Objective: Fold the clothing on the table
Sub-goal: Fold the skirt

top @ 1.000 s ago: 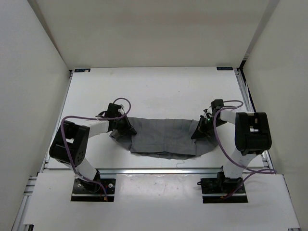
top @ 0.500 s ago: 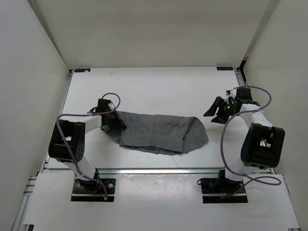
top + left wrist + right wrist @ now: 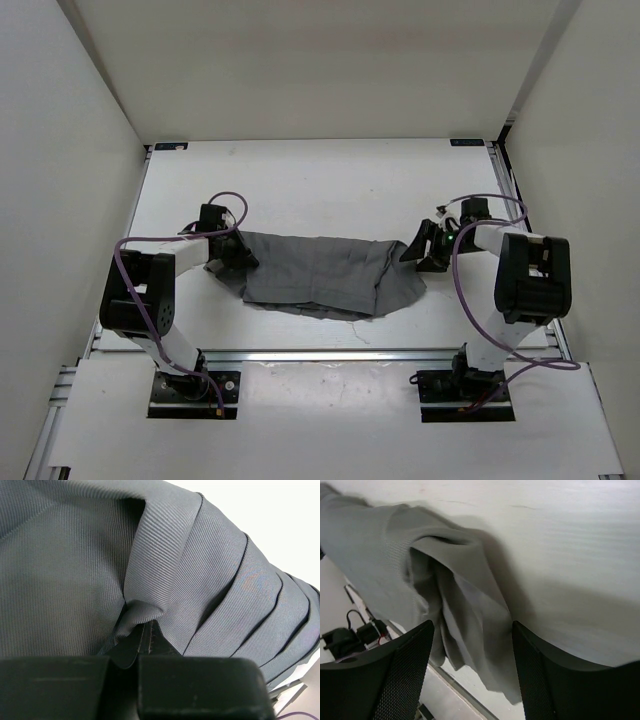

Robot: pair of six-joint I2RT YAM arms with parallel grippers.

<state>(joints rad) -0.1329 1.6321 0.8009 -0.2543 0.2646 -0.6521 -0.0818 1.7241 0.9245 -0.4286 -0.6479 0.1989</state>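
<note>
Our left end effector point(image 3: 238, 256) is clamped tight on a pinched fold at the left edge of the grey pleated clothing point(image 3: 320, 275). Our right end effector point(image 3: 420, 248) has its jaws spread wide and grips nothing, sitting right at the clothing's crumpled right end. Between the two, we see the clothing lying in a rumpled band across the near middle of the white surface point(image 3: 320, 185).

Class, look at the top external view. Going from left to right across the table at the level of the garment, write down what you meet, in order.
left gripper → clothing → right gripper
</note>
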